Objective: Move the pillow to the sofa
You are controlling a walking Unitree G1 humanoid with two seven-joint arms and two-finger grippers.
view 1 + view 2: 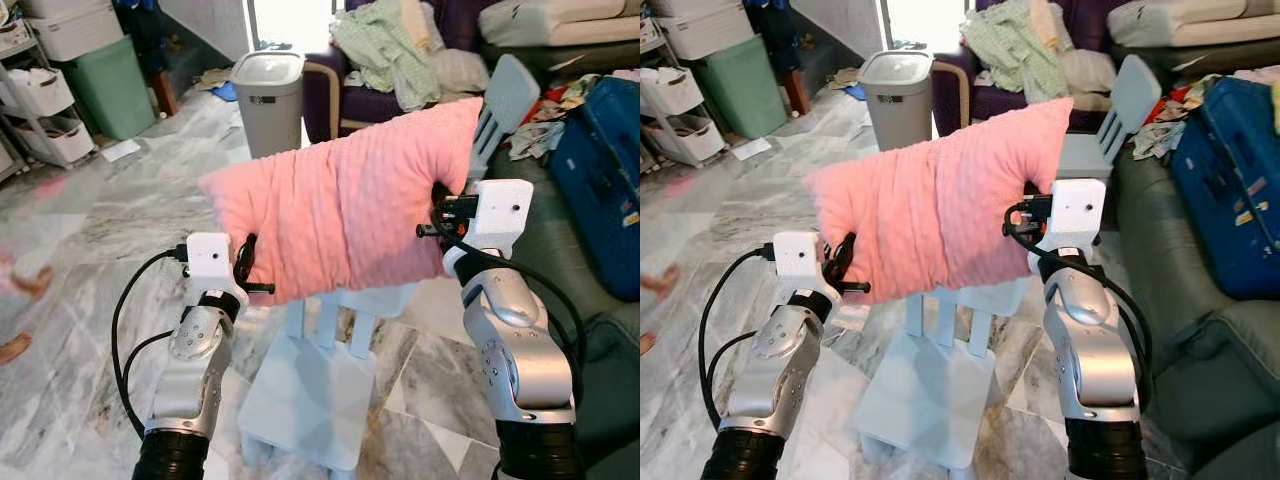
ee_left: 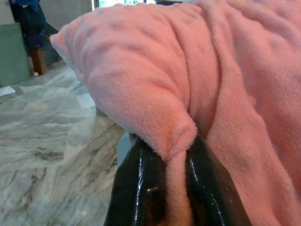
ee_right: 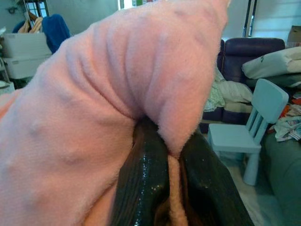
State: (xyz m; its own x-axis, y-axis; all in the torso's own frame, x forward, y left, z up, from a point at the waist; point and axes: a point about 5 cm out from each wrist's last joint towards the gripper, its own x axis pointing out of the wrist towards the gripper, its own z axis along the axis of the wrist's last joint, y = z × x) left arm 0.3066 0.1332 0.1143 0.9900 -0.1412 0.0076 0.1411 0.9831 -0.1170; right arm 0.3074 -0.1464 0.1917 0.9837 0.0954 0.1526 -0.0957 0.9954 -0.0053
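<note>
Floor: grey-veined marble tiles.
On floor: 2 pale blue chairs, 1 near, 1 farther; grey lidded bin; green box; white storage rack.
Sofa: dark green; blue suitcase on seat.

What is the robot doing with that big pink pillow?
The robot is holding the pink pillow up in the air with both arms. Its left gripper is pinched shut on a fold at one end, and its right gripper is pinched shut on a fold at the other end. The pillow hangs above a light blue child's chair on the marble floor. The dark green sofa is just off to the robot's right.
</note>
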